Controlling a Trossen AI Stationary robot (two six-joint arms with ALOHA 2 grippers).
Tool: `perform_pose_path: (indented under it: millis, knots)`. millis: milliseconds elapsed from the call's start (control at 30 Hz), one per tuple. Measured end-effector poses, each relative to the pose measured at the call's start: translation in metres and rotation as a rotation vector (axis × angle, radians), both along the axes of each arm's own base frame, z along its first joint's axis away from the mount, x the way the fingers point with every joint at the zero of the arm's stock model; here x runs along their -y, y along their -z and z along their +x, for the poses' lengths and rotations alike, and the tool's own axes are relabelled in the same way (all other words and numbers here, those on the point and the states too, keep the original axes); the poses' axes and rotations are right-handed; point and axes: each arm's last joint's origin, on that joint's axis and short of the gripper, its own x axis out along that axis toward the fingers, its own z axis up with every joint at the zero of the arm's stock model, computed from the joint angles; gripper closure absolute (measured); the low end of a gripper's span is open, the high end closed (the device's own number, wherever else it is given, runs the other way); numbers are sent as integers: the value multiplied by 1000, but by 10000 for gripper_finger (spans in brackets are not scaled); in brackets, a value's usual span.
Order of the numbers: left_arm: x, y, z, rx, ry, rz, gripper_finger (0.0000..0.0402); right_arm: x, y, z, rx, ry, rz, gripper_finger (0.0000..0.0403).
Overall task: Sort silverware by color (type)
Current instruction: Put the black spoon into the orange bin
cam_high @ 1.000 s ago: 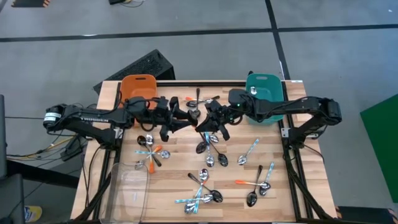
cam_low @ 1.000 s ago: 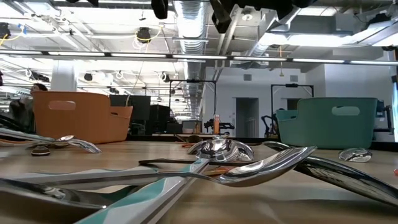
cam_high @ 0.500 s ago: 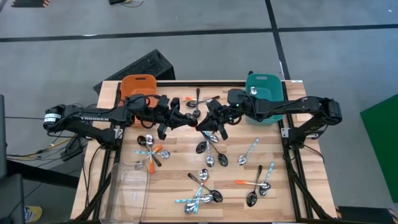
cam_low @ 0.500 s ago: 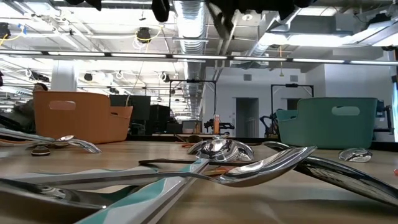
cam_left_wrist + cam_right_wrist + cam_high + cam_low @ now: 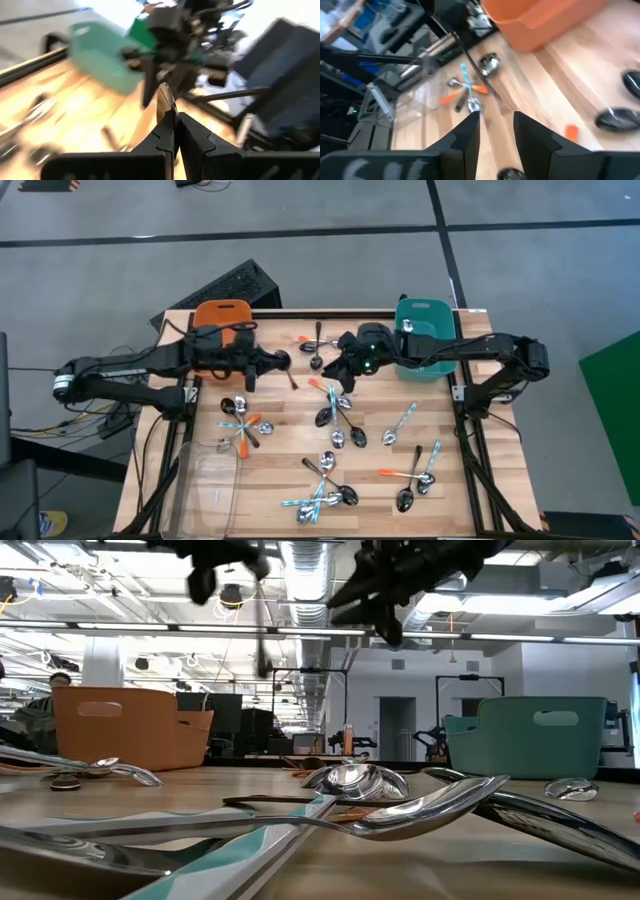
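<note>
Black spoon [image 5: 287, 370] sits pinched between the closed fingers of the left gripper [image 5: 272, 361], raised above the wooden table [image 5: 280, 470] beside the orange bin [image 5: 222, 317]. Right gripper [image 5: 341, 376] hangs just across from it — fingers parted, nothing between them — to the left of the teal bin [image 5: 424, 315]. A silver spoon lies in the teal bin; contents of the orange bin cannot be made out. Remaining spoons [image 5: 338, 425] lie scattered over the table; a clear tray [image 5: 207, 490] occupies its near left corner. Office space lies beyond.
</note>
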Motion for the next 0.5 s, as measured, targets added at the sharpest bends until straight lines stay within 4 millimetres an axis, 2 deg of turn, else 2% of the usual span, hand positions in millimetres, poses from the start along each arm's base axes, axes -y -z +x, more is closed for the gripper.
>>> perform_pose_path:
  millis: [100, 267, 500]
  knots:
    - [0, 2, -20, -73, -90, -67, 401, 6, 3, -3, -37, 19, 6, 258]
    - [1, -1, -49, -99, -245, -123, 401, 14, 4, -5, -44, 43, 10, 263]
    - [-3, -27, -82, -244, -450, -68, 401, 20, 4, -6, -44, 56, 10, 264]
